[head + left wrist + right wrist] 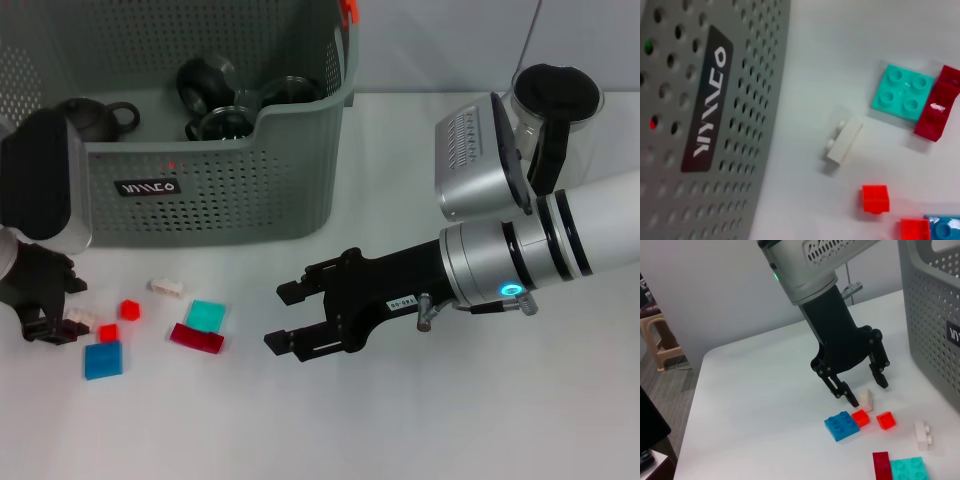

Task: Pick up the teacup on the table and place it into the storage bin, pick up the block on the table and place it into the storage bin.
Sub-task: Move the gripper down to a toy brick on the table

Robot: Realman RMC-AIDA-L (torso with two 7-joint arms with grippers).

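Observation:
The grey-green storage bin [215, 190] stands at the back left with several dark teacups [205, 85] inside. Loose blocks lie on the table in front of it: white [166, 287], teal [206, 316], dark red [196, 338], blue [103, 359] and two small red ones [130, 309]. My left gripper [50, 322] is low over the blocks' left end. In the right wrist view it [867, 391] is open, with a small white block [866, 400] on the table between its fingers. My right gripper [283, 317] is open and empty, right of the blocks.
A clear jug with a black lid [555, 100] stands at the back right behind my right arm. The bin's perforated wall and black label [707, 100] are close to the left wrist. The table's far edge shows in the right wrist view [705, 360].

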